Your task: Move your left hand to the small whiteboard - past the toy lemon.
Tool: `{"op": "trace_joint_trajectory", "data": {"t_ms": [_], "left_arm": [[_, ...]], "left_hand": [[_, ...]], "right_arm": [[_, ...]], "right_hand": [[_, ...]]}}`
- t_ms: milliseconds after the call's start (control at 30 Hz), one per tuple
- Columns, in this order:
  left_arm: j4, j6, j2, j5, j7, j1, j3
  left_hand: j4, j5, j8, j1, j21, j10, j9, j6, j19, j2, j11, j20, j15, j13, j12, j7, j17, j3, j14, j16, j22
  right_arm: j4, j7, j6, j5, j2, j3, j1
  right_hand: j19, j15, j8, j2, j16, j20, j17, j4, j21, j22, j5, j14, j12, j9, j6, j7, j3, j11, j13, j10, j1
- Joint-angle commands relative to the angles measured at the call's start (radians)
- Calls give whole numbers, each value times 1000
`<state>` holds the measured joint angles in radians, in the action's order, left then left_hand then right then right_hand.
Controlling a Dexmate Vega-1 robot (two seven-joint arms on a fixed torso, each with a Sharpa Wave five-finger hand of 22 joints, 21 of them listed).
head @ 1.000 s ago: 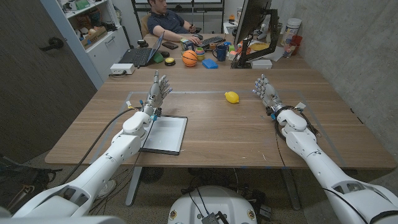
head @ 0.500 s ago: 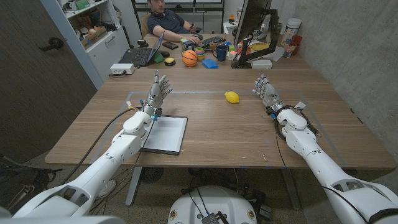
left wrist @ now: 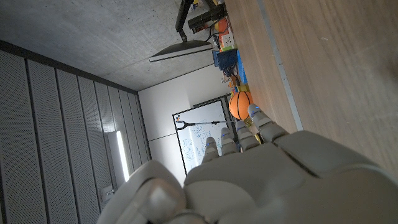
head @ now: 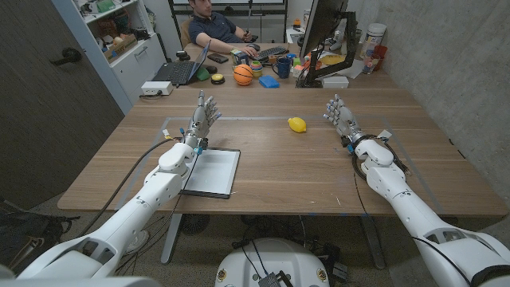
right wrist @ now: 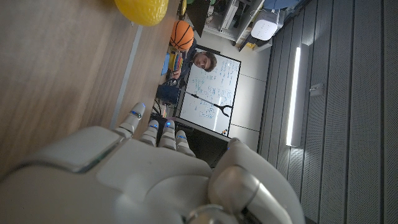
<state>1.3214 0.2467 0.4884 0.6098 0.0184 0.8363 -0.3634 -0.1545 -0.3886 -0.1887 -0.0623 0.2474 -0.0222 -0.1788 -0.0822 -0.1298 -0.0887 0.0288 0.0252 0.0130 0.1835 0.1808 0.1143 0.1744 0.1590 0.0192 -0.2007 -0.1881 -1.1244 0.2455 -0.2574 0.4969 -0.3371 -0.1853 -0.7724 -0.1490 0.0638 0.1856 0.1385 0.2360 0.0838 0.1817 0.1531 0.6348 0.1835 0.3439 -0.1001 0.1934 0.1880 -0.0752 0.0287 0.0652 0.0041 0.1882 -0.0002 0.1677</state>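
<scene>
Desk (head: 303, 171) of matt, grained wood; toy lemon (head: 297, 124) smooth yellow plastic; small whiteboard (head: 211, 172) glossy white, dark-framed; left robot hand (head: 203, 117) satin grey plastic.

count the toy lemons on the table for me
1: the toy lemon lies on the wooden table, between the two hands and nearer the right hand. More could hide among the far-end clutter.

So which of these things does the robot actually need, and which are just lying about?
For the job:
- left hand, open, beyond the whiteboard's far edge
- whiteboard
- lemon

Just lying about:
- right hand, open
- basketball
- laptop
- mug
- monitor
</scene>
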Motion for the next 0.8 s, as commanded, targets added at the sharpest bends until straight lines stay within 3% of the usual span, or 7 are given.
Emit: {"op": "trace_joint_trajectory", "data": {"t_ms": [33,800], "left_arm": [[3,3,1,-2,3,1,1],[12,6,5,-1,8,10,4]], "left_hand": [[1,-4,-5,2,-4,-10,-5,-6,-10,-17,2,4,-2,4,5,3,5,5,6,-2,-3],[2,-6,-5,0,-9,-10,-5,-7,-10,-15,1,5,-2,4,5,3,5,10,6,-2,-3]], "right_arm": [[11,5,0,2,3,-1,7],[8,7,-4,-1,1,-3,5]], "right_hand": [[2,1,7,6,-1,3,3,3,0,3,7,4,1,3,-4,3,-2,2,4,-2,-9],[3,0,7,6,-3,3,3,2,-5,3,7,4,1,3,-4,3,-2,3,4,-2,-9]]}}
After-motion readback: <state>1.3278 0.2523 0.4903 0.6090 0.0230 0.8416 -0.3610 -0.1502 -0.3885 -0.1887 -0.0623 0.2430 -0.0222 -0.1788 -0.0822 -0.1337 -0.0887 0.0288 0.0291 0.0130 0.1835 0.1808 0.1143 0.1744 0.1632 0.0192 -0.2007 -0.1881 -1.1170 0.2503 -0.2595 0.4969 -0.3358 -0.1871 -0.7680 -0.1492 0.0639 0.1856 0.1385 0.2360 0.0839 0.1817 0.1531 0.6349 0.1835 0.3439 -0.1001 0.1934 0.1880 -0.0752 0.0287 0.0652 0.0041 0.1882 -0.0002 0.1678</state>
